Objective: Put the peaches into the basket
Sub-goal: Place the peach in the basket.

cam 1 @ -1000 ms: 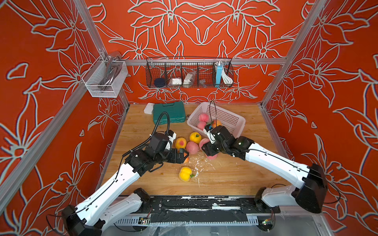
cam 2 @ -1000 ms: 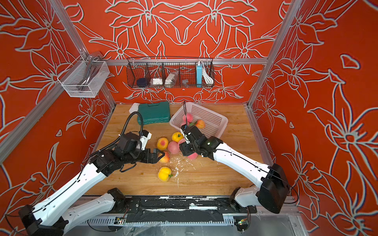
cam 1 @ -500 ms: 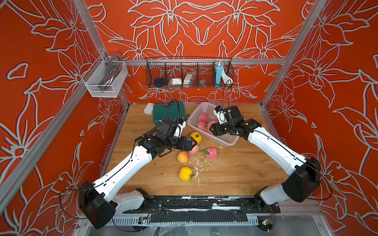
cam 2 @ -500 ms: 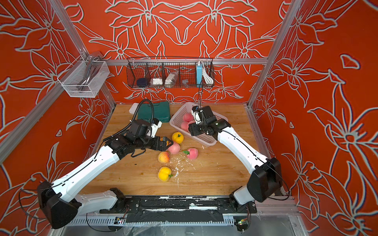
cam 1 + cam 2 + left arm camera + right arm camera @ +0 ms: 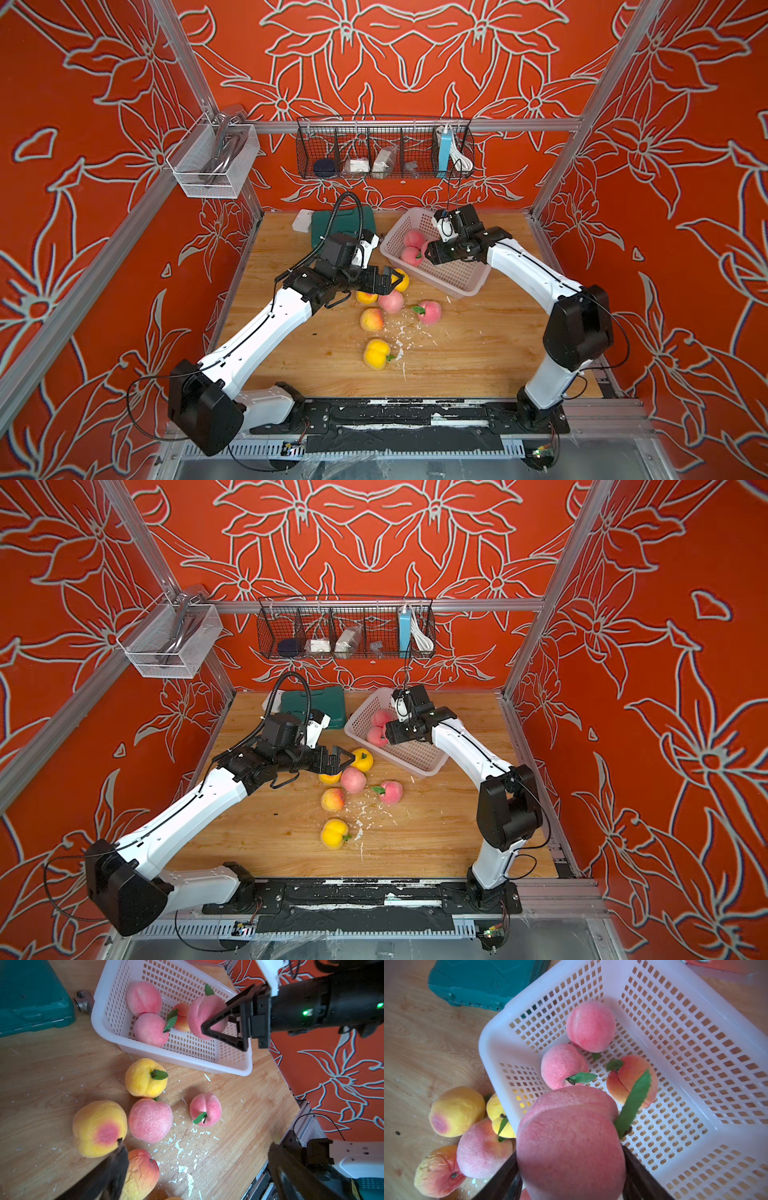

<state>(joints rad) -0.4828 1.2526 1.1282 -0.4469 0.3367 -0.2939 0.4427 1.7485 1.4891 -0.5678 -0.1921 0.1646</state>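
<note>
The pale pink basket stands at the back right of the wooden table and holds three peaches: two pink and one orange-red. My right gripper hangs over the basket's left part, shut on a pink peach with a green leaf. Several peaches lie on the table in front of the basket: yellow, pink, pink with a leaf, blushed orange, yellow. My left gripper is open above this cluster, empty, next to the yellow peach.
A green case and a small white box lie at the back left. A black wire rack and a white mesh bin hang on the walls. White flakes litter the table among the peaches.
My right gripper lifted a pink peach from the table cluster and carried it back over the basket. My left arm reached farther back and right, over the loose peaches.
</note>
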